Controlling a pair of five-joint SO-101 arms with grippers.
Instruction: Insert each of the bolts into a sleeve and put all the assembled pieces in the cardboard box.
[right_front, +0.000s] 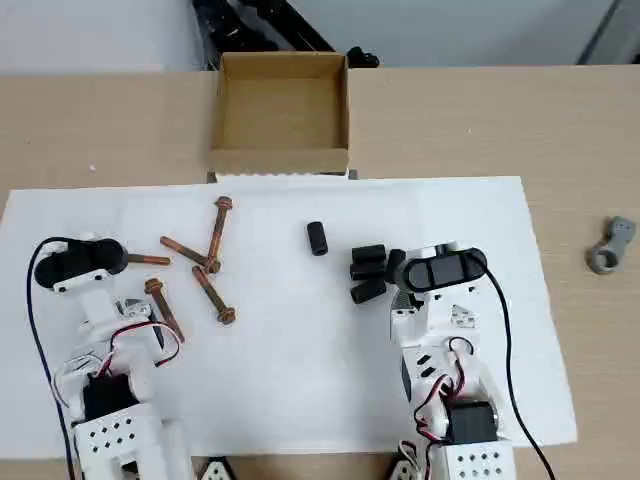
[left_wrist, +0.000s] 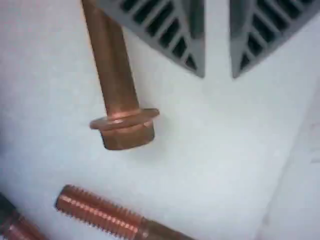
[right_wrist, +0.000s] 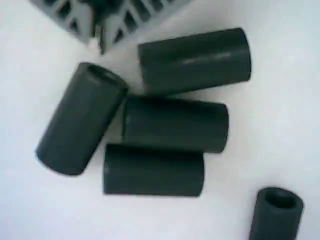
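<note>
The left gripper (left_wrist: 218, 75) hovers low, jaws slightly apart, beside a copper bolt (left_wrist: 120, 100) — the right gripper (right_wrist: 101, 42), jaws together, hangs over 4 clustered black sleeves (right_wrist: 175, 125); the cardboard box (right_front: 283, 160) sits far behind.

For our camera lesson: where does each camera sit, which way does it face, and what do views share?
High view: fixed above the table, looking down; left arm, right arm, bolts, sleeves, cardboard box.
Left wrist view: on the left arm, facing down at bolts; jaws apart.
Right wrist view: on the right arm, facing down at sleeves; jaws shut.
Shared: high and left wrist, bolts; high and right wrist, sleeves.
</note>
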